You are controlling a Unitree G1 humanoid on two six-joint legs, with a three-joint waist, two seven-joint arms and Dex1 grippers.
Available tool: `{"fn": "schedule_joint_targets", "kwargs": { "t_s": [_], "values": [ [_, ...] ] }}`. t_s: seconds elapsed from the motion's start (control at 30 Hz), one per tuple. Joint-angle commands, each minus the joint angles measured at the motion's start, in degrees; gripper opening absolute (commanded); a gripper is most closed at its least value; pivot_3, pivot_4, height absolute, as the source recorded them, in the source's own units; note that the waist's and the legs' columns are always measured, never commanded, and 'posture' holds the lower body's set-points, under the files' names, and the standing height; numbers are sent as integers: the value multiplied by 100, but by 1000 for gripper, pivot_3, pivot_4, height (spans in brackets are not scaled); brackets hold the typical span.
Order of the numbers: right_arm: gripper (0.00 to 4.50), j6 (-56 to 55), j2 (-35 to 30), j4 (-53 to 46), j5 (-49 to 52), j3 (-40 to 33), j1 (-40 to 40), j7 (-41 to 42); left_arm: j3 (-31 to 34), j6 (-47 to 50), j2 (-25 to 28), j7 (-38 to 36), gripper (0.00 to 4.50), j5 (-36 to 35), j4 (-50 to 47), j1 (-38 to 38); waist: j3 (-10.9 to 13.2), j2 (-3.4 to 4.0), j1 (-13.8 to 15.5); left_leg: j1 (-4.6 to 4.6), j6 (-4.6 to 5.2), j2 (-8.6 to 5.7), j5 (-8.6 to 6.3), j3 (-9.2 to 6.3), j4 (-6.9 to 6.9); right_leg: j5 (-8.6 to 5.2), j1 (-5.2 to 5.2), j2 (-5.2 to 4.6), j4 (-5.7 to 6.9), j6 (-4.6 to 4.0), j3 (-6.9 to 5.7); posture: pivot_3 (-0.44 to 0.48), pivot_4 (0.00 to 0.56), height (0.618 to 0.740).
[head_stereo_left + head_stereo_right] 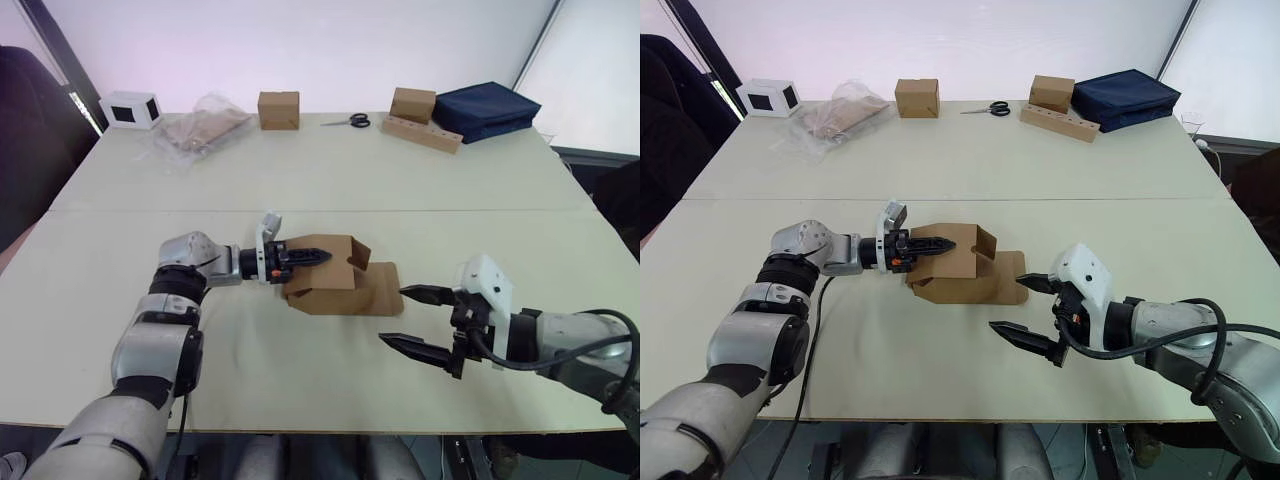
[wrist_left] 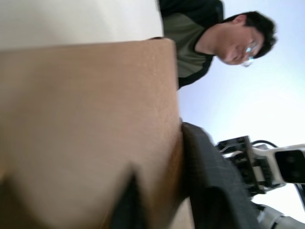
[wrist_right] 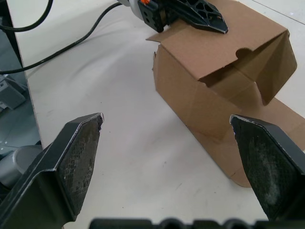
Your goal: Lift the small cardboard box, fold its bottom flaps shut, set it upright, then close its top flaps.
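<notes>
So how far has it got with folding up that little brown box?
Early days. The small plain brown cardboard box lies on its side on the pale table, one long flap flat on the tabletop, other flaps loose. In hand: the left gripper is shut on its top panel, while the right gripper waits beside it, jaws wide. Left: lifting, folding bottom flaps, standing it upright, closing the top.

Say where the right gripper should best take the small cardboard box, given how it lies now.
Probably the free end wall of the small cardboard box, approached from the robot's right: the left gripper already pinches its top panel, and the right gripper waits open on that side.
</notes>
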Motion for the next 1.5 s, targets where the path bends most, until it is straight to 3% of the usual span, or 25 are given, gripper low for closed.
{"fn": "schedule_joint_targets", "kwargs": {
  "t_s": [0.03, 0.27, 0.4, 0.57, 0.87, 1.07, 1.23, 1.5],
  "values": [
    [4500, -100, -7, -47, -16, -183, 23, 13, 106, -26, 9, -21, 30, 59, -77, -100, 0, 0, 7, 0, 1, 0, 0, 0, 4, 0, 2, 0, 0, 0, 0, 0, 150, 740],
    [4500, -83, 197, 105, 195, -306, -9, -144, -67, -676, 144, -387, 30, 218, -659, 2, 0, 0, 7, 0, 4, 1, -2, -1, 14, 0, 5, 0, 2, 0, -1, 0, 150, 740],
    [4500, -125, 485, 385, 446, -550, -99, -303, -204, -1620, 288, -790, 30, 375, -1527, 255, 0, 0, 3, -1, 3, 2, -2, 1, 13, 0, 4, -1, 2, 0, 1, 0, 150, 740],
    [4500, -163, 722, 595, 565, -711, -223, -457, -437, -2125, 475, -1112, 30, 485, -2347, 448, 0, 0, 17, -1, 3, 2, -2, 1, 13, 0, 5, -2, 1, 0, 1, 0, 150, 740],
    [4500, -306, 907, 724, 444, -644, -383, -600, -728, -2974, 668, -1005, 30, 723, -3752, 1098, -2, 3, 0, -1, 7, 2, -4, 0, 14, 0, 6, -1, 1, 0, 1, 0, 150, 740],
    [4500, -504, 1091, 972, 441, -711, -714, -717, -510, -3527, 756, -860, 30, 776, -3833, 764, -1, 1, 26, -2, 35, 2, -19, -1, 25, 1, 10, 0, 3, 1, -1, 0, 150, 740],
    [3182, -700, 1290, 1171, 506, -762, -1172, -847, -373, -3527, 961, -1066, 0, 579, -3914, 485, -1, 3, -1, -2, 36, 2, -20, 0, 29, 1, 11, 0, 2, 1, -2, 0, 150, 740],
    [98, -768, 1666, 1652, 681, -630, -2360, -1189, 16, -2790, 1236, -1294, 0, -199, -4010, 111, 0, 5, -24, -3, 35, 3, -19, 0, 29, 1, 6, 1, 6, 1, -1, 0, 150, 740]
  ]
}}
